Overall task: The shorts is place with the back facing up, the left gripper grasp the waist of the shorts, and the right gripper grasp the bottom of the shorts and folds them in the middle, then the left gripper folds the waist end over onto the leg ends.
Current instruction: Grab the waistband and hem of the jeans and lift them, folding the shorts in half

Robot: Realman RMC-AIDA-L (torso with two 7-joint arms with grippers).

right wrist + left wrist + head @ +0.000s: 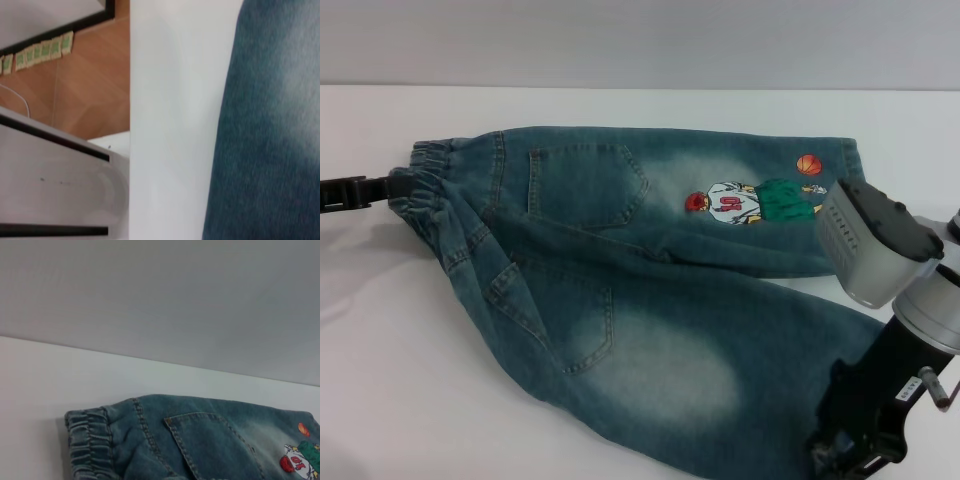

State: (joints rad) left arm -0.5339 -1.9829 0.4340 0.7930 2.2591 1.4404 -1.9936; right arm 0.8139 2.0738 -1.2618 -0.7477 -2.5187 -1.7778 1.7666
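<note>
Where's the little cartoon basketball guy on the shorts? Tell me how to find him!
Start with the big blue denim shorts lying on the white table. Follow the far leg away from the gathered waistband toward its hem, past the back pocket. There is the cartoon patch: the only colourful spot, red, white and green, with an orange ball beside it.

Red number on the white jersey of the cartoon patch (pixel 735 203) on the shorts (pixel 650 300), apparently 10, small label on the right arm (pixel 903 392) beside the denim, illegible
</note>
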